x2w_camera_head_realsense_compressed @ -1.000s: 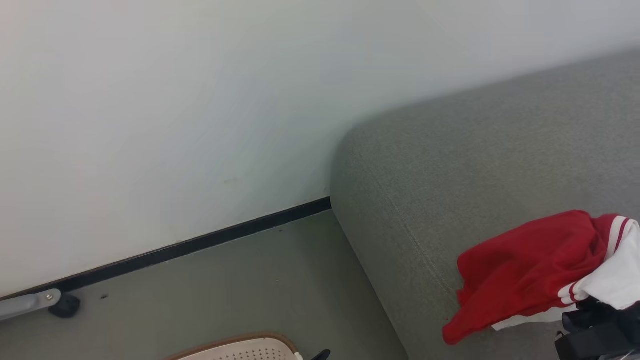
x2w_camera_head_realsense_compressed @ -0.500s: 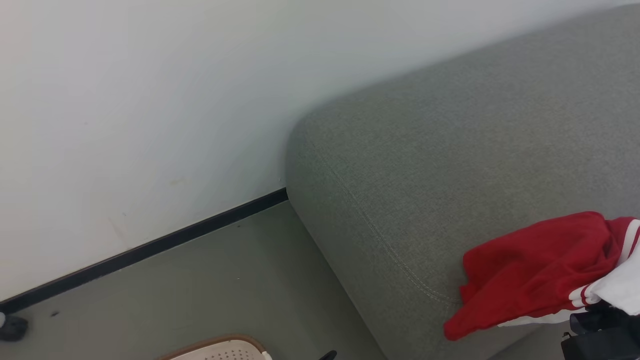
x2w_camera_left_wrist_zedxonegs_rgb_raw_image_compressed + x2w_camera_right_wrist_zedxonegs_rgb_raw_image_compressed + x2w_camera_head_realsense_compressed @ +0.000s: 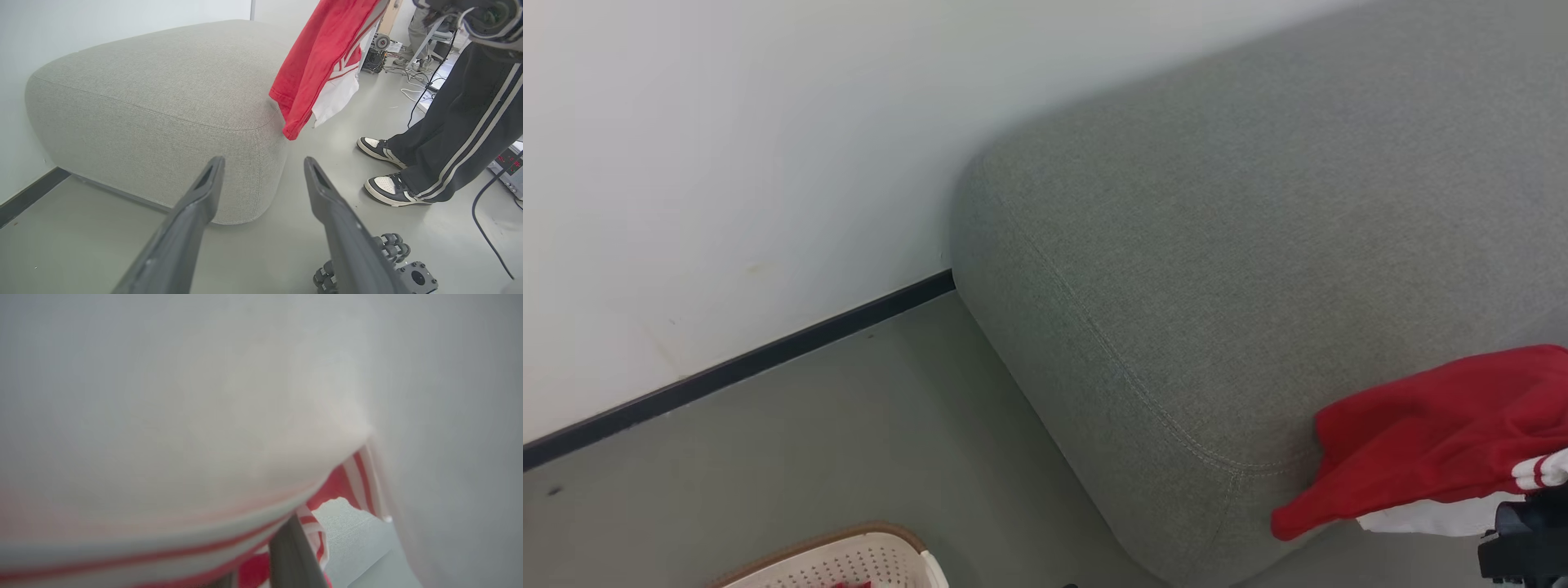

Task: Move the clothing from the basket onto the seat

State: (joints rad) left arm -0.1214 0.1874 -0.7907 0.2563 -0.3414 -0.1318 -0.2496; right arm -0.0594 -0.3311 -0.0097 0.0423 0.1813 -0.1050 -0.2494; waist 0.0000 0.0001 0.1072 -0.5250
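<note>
The red garment (image 3: 1429,433) hangs from the right gripper (image 3: 1523,541), which looks clamped on its white, striped end, though cloth draped over that wrist hides the fingertips. In the left wrist view the garment dangles just off the seat's (image 3: 1217,269) rounded near corner, not resting on it. The left gripper (image 3: 263,163) has its 2 fingers apart and empty, low over the floor. To do this step well, the right arm should carry the garment further over the seat's flat top before letting go, since a drop here would likely slide off the corner. Lower until the hem lands, release, then lift straight clear so the draped cloth cannot snag. The basket (image 3: 849,559) holds more red clothing (image 3: 849,583).
</note>
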